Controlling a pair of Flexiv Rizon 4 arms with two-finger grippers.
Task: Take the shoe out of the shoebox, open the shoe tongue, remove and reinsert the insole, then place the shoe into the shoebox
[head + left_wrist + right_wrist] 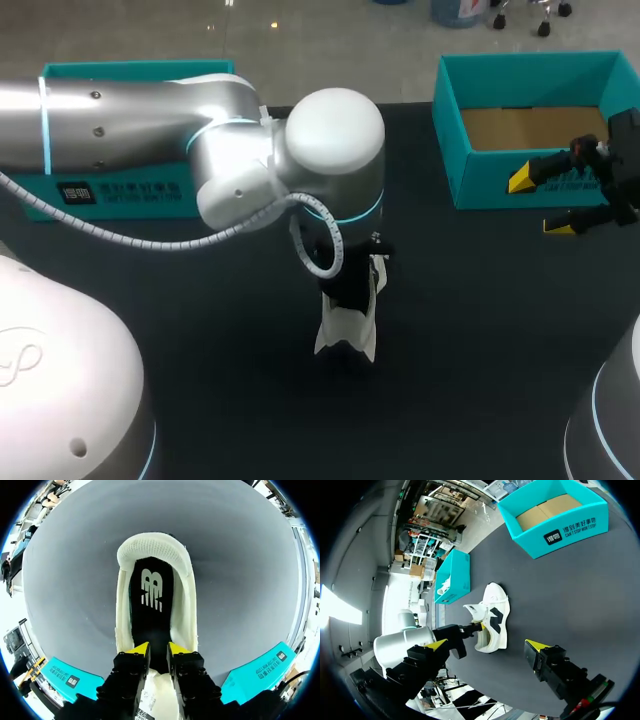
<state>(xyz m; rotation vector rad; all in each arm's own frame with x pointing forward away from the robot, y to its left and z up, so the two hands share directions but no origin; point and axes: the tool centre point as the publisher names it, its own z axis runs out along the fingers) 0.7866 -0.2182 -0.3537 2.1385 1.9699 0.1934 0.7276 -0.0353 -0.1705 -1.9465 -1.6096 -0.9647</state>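
Insole (151, 587) sits inside the shoe (186, 610); you cannot tell if your left tool (159, 649) grips it. Lift slowly. Your right tool (540, 203) hangs open at 2 o'clock.

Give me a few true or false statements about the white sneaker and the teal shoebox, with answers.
The white knit sneaker stands on the black table, outside the teal cardboard shoebox. True.
The right gripper is shut on the sneaker. False: it is open, beside the shoebox and apart from the sneaker.
The black insole lies inside the sneaker. True.
The shoebox holds a second shoe. False: only its brown cardboard floor shows.
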